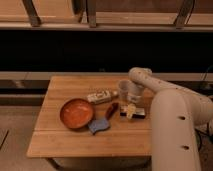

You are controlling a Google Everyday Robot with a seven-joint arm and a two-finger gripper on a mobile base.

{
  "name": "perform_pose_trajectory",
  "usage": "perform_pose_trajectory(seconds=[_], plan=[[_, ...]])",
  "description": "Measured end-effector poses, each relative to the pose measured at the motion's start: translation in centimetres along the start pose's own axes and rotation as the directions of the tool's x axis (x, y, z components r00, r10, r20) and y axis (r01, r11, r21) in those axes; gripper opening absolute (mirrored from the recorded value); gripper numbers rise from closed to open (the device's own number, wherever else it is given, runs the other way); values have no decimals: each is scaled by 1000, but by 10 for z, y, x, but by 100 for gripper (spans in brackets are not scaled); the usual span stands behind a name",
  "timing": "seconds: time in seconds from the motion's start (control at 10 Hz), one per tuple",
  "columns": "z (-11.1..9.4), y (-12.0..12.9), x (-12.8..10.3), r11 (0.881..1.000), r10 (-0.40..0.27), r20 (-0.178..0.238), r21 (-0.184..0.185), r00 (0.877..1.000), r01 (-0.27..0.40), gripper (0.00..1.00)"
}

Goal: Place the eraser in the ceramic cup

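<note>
The eraser (136, 114), a flat block with a white face and dark edge, lies on the wooden table (75, 145) right of centre. My gripper (131, 107) reaches down from the white arm (150, 85) and stands open right over the eraser, fingers pointing down at its white face. The ceramic cup (123, 90), small and pale, stands upright just behind and left of the gripper, close against the wrist. The eraser rests on the table and is not lifted.
A wide orange bowl (77, 113) sits left of centre, with a blue pad (100, 125) at its right. A white labelled bottle (101, 96) lies behind the bowl. A small reddish-brown oblong thing (112, 109) lies between bottle and eraser. The arm's bulky segment (180, 135) covers the table's right side.
</note>
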Motion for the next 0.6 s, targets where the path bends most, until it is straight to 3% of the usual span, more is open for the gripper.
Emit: perform_pose_trajectory(seconds=[0.3, 0.6], plan=[[-2, 2, -22, 998, -58, -13, 0, 998, 58, 65], [3, 7, -20, 999, -50, -17, -15, 999, 49, 65]])
